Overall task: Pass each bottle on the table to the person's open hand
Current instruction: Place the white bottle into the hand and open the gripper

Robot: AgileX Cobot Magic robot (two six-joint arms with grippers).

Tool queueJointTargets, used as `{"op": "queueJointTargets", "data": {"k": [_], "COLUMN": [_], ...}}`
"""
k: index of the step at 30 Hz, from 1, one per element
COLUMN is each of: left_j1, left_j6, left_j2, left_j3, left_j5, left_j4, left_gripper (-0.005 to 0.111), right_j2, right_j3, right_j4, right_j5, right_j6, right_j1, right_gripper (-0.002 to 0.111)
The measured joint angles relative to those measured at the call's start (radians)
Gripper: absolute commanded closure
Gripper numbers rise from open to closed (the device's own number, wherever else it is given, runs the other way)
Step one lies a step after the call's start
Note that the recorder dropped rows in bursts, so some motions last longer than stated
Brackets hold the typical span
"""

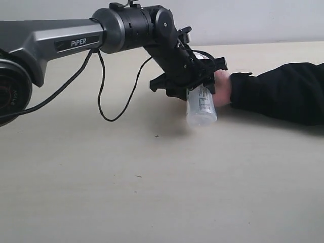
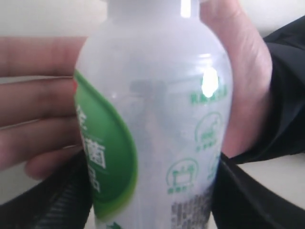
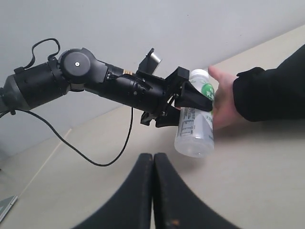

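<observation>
My left gripper (image 1: 196, 81) reaches across the table (image 1: 152, 192) and is shut on a white-green bottle (image 1: 201, 107), held above the tabletop with its base tilted down. The person's open hand (image 1: 223, 88), on a black sleeve (image 1: 283, 93), lies against the bottle's far side. In the left wrist view the bottle (image 2: 157, 109) fills the space between the black fingers (image 2: 59, 200) of the left gripper (image 2: 152, 205), with the hand (image 2: 245, 81) behind and around it. My right gripper (image 3: 153, 160) is shut on nothing and looks across at the bottle (image 3: 194, 131), the hand (image 3: 221, 102) and the left gripper (image 3: 190, 101).
A black cable (image 1: 104, 96) hangs in a loop from the left arm (image 1: 76, 40) down near the tabletop. The sleeved forearm rests along the table at the right. The table's far edge meets a pale wall (image 1: 253, 20).
</observation>
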Motion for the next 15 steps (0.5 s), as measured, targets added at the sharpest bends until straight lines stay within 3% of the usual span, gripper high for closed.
{"op": "queueJointTargets", "data": {"k": [6, 15], "left_j1": [0.013, 0.017], "left_j6": [0.018, 0.021], "left_j2": [0.0, 0.016], "left_j3": [-0.09, -0.101], "left_j5": [0.037, 0.033], "left_j4": [-0.029, -0.023], "left_gripper": [0.107, 0.107], "right_j2": [0.0, 0.0], "right_j3": [0.0, 0.0], "right_j4": [0.0, 0.0], "right_j5": [0.0, 0.0], "right_j6": [0.0, 0.0], "right_j1": [0.0, 0.0], "right_gripper": [0.107, 0.107]}}
